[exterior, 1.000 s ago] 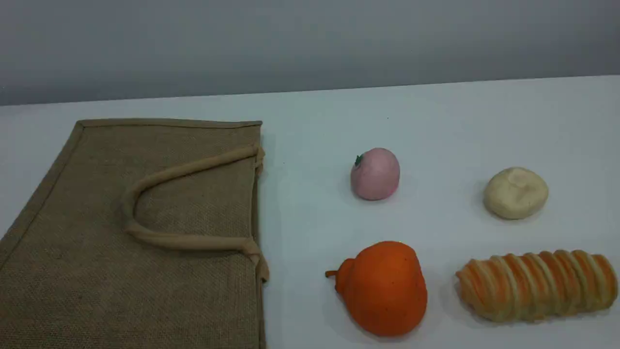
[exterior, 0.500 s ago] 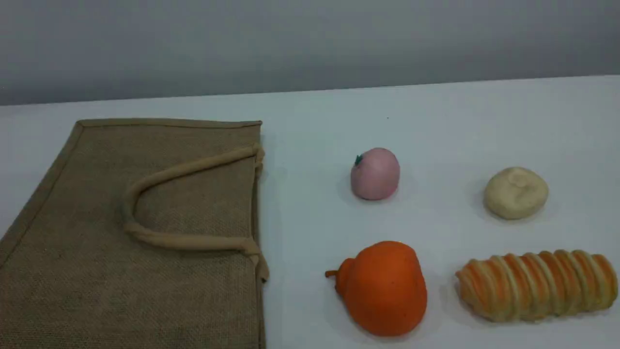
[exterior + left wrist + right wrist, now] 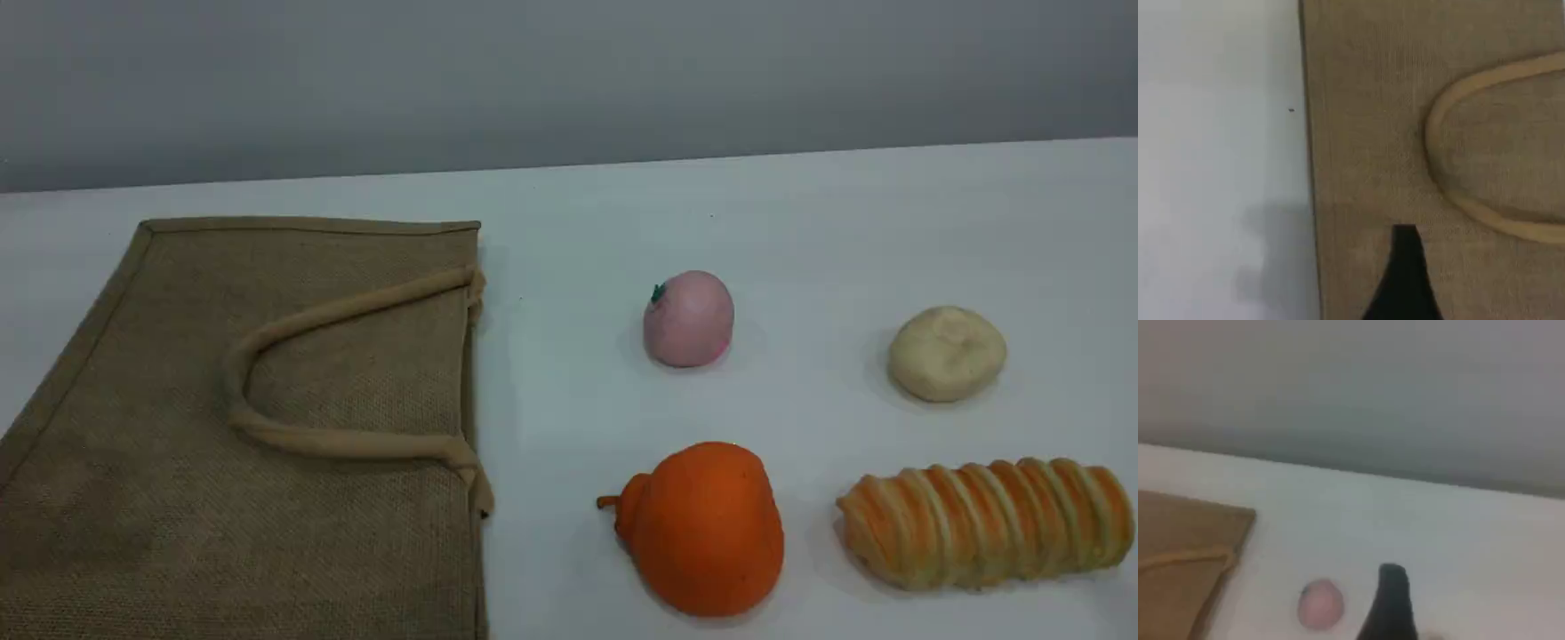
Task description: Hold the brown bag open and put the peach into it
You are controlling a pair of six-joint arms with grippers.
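The brown bag lies flat on the left of the white table, mouth edge facing right, and a beige handle is folded over it. The pink peach sits alone to its right, stem nub at the left. Neither arm shows in the scene view. In the left wrist view one dark fingertip hovers above the bag near its edge, beside the handle, with nothing held. The right wrist view shows one dark fingertip high over the table, the peach just left of it and the bag farther left.
An orange pear-shaped fruit lies in front of the peach. A cream bun sits at the right, and a striped bread roll lies near the front right edge. A grey wall stands behind the table.
Nothing on the table has moved. A faint shadow has darkened the bag's near left part.
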